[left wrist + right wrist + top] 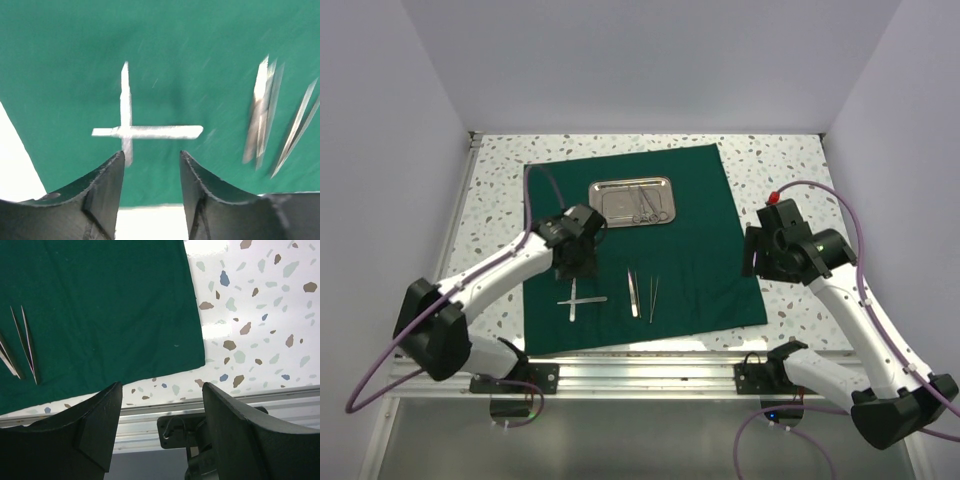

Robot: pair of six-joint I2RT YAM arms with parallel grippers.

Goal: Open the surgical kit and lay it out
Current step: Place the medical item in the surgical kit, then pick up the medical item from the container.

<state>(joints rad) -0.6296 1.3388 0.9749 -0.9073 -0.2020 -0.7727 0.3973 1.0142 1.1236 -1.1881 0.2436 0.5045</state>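
A: Where does the kit lie?

B: The green cloth (705, 230) is spread flat on the speckled worktop (790, 160); the steel tray (610, 200) sits on its far half, near the middle, with ring-handled instruments (646, 203) inside it.

A: And the loose pieces?

B: On the near half; two flat silver instruments (580, 299) lie crossed, one over the other, toward the left; to their right, apart from them, lie the wider tweezers (632, 292), and just beside those the slimmer tweezers (653, 298); both pairs run near to far.

A: The left tool?

B: The left tool (575, 262) hangs over the cloth just beyond the crossed pair; its jaws stand partly apart with nothing between them; its wrist view is blurred, but the cross shows beyond the fingertips.

A: The right?

B: The right tool (752, 255) is above the cloth's right edge, well apart from every instrument; jaws wide and empty; below it are the cloth's near right corner and bare worktop.
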